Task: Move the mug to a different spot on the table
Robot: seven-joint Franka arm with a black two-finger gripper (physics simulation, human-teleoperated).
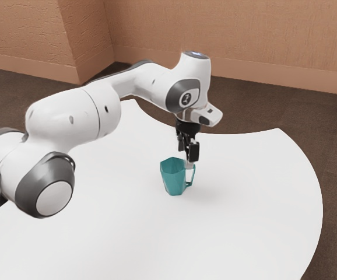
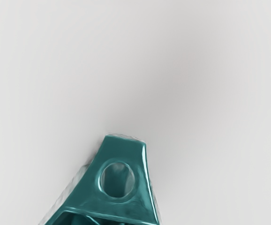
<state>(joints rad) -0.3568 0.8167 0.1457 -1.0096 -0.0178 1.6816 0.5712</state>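
Exterior view: nearest the camera is the arm [image 1: 69,125], a white body with grey joint caps. It enters from the exterior view's left and extends across the tabletop [image 1: 244,221] toward the exterior view's right. The wrist section points straight down, and the black claw [image 1: 189,154] hangs from it directly over the mug [image 1: 173,177]. The claw tip is level with the mug's rim, on the side that carries the handle [image 1: 190,175]. It cannot be told from this angle whether the claw is released or clenched. The mug is teal with faceted walls and stands upright with its opening upward. Its handle faces the exterior view's right. The mug is located in the middle area of the white tabletop, closer to the far edge than to the near edge and well apart from the rounded edge on the exterior view's right. A soft shadow lies on the tabletop beside the mug's base. A dark brown floor [image 1: 262,111] and a tan wall [image 1: 244,29] lie beyond the tabletop. Wrist view: the teal mug [image 2: 79,206] is just under the hand. Its handle [image 2: 126,157] is seen from above as a tapered loop with a round hole. White tabletop [image 2: 126,61] surrounds it, with a diffuse grey shadow beyond the handle.
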